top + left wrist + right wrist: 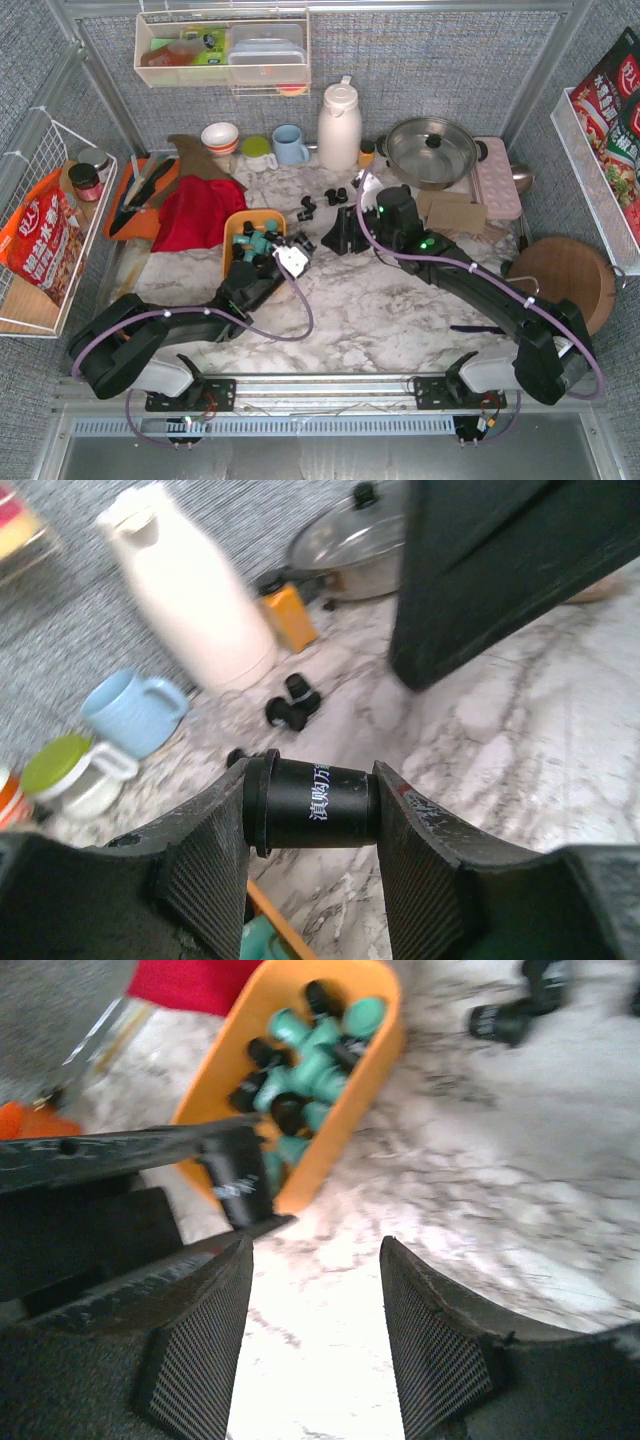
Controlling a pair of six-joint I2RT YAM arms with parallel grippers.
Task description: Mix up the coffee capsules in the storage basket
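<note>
The orange storage basket [236,222] sits left of centre and holds several teal and black coffee capsules [256,240]; the right wrist view shows its rim [345,1110] and the capsules [320,1060] inside. My left gripper [297,245] is at the basket's near right corner, shut on a black capsule [315,803] held sideways above the marble. That capsule also shows in the right wrist view [235,1182]. My right gripper [328,238] is open and empty [315,1300] just right of the basket. Several black capsules [335,193] lie loose on the table behind.
A red cloth [200,210] and a darker orange utensil tray [135,195] lie left of the basket. A white thermos [339,125], blue mug [290,145] and lidded pot [432,150] stand at the back. A round wooden board [565,280] is at the right.
</note>
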